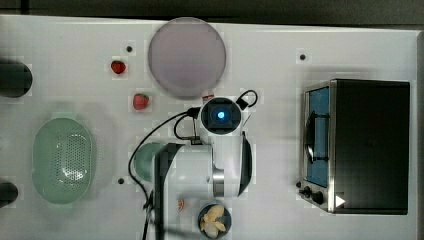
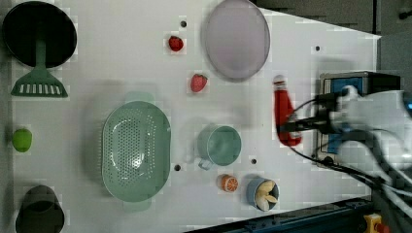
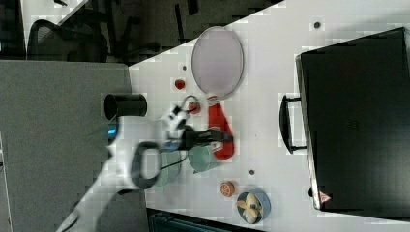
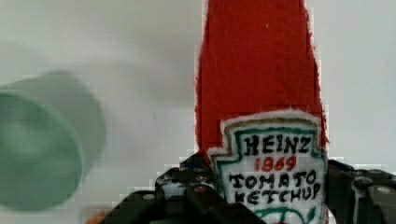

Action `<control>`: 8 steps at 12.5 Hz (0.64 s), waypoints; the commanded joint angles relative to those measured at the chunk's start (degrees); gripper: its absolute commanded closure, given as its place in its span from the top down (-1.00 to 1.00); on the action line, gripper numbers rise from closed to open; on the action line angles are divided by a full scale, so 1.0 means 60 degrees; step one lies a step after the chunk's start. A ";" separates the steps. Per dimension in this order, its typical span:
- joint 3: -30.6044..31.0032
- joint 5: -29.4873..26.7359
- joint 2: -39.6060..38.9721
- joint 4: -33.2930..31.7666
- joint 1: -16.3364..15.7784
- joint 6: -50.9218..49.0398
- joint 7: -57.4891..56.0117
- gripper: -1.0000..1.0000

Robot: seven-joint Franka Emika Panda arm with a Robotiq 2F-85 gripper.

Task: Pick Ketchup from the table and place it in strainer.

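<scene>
We record the Ketchup as fuzzy red cloth, matt, with a stitched white label in dark print. We list the strainer as pale green plastic, smooth and perforated; the cup as matt green. We note the counter as smooth, matt white; the plate as smooth grey; the oven as matt black with brushed metal trim.

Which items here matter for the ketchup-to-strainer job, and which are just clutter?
Job: Ketchup, between the gripper fingers; strainer.

Clutter: green cup, two strawberries, grey plate, toaster oven, orange slice, blue bowl, lime.
</scene>
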State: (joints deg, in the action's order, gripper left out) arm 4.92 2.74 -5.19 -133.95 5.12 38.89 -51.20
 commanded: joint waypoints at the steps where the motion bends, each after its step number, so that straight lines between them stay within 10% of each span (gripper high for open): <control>1: 0.0537 -0.0030 0.1612 0.1320 -0.0145 -0.1513 0.0372 0.24; 8: 0.3375 -0.0604 0.1547 0.2624 -0.0896 -0.2827 0.5541 0.24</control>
State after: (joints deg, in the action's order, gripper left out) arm 22.54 -0.08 6.62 -115.71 3.50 23.65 -29.10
